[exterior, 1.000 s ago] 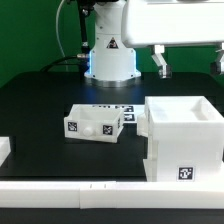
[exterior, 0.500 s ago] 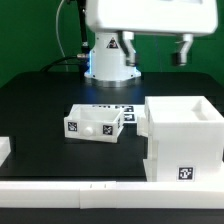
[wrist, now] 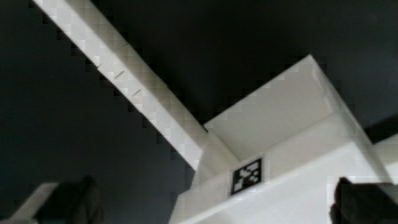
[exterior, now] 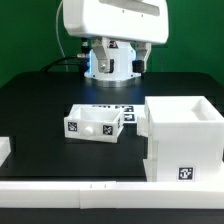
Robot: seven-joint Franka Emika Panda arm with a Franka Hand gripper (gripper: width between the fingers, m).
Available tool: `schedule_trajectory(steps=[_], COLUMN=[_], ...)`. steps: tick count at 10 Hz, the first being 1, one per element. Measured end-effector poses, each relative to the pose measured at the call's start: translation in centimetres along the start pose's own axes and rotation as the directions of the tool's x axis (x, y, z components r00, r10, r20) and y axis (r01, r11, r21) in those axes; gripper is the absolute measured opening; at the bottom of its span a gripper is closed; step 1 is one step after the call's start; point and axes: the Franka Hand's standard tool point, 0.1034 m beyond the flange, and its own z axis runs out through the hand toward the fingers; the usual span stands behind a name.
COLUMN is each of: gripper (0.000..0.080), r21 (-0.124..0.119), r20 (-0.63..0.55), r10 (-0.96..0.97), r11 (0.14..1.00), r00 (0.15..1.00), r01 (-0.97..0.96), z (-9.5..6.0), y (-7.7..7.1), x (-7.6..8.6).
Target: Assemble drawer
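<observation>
The large white cube-shaped case (exterior: 183, 136) stands open-topped at the exterior view's right, with a tag on its front. A small knobbed tray (exterior: 94, 124) lies to its left. A second small white part (exterior: 134, 118) sits between them; I cannot tell its shape. My gripper (exterior: 118, 58) hangs high above the table, behind the tray, open and empty. In the wrist view the gripper (wrist: 214, 205) shows two dark fingertips (wrist: 63, 200) set wide apart above a tagged corner of the case (wrist: 267, 140).
A long low white border rail (exterior: 70, 190) runs along the table's front, with a short piece (exterior: 5, 148) at the exterior view's left. It crosses the wrist view (wrist: 134, 85) too. The marker board (exterior: 108, 106) lies behind the tray. The robot base (exterior: 110, 65) stands at the back.
My hand has swung from the exterior view's right to above the middle of the table. The drawer parts have not moved.
</observation>
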Motion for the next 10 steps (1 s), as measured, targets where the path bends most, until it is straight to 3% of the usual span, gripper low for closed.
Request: schedule_trajectory(steps=[1,3,5,9,10], gripper=[0.0649,0.0649,0.0649,0.0649,0.0649], r21=[0.038,0.087,0.135,0.137,0.186], r20=[0.035,0.119,0.151,0.15,0.163], r10=[-0.025,-0.152,-0.281,-0.294,-0.316], r11=[0.999,0.986,0.956,0.952,0.94], r00=[0.999,0.981,0.948,0.944,0.935], r01=[0.024,0.142,0.262,0.275,0.286], z=[1.2,3.5,4.8,4.9,5.7], y=[-0.1,0.3,-0.7,-0.7,-1.3], x=[-1.6,-4.4,-5.6,-5.7,-7.2])
